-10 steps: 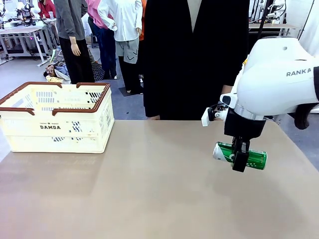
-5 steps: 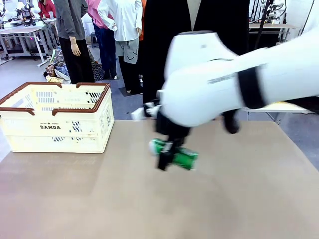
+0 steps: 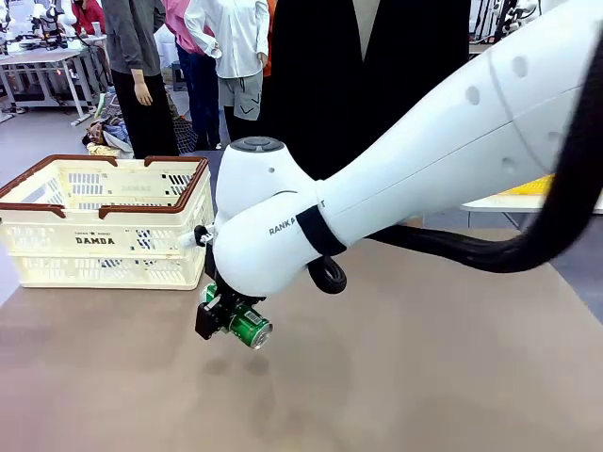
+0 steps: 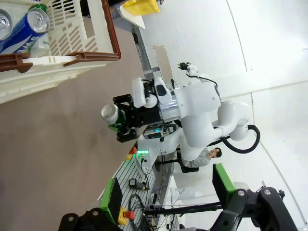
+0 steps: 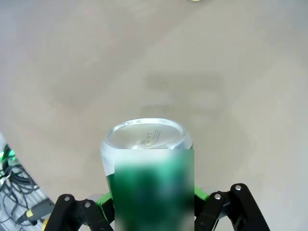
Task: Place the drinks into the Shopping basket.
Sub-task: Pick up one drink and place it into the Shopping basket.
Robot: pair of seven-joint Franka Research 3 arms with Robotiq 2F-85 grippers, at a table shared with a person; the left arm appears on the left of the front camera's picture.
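Note:
The green drink can (image 3: 247, 326) hangs sideways just above the table, with my right gripper (image 3: 226, 318) shut on it, a little in front of the Shopping basket (image 3: 104, 221) and to its right. In the right wrist view the can's silver bottom (image 5: 145, 134) points away between my fingers (image 5: 79, 211). From the left wrist view, the same can (image 4: 114, 115) is held beside the basket's brown rim (image 4: 113, 33), and a blue drink can (image 4: 21, 31) lies inside the basket. My left gripper (image 4: 168, 199) is open, with nothing between its green pads (image 4: 111, 199).
A person in black (image 3: 367, 94) stands at the far side of the table. My right arm (image 3: 424, 160) stretches across the middle from the right. Bare table (image 3: 424, 377) lies in front and to the right.
My right arm has swept from the table's right side to the left with the green can, ending close to the basket. The can has turned, its top now toward the camera.

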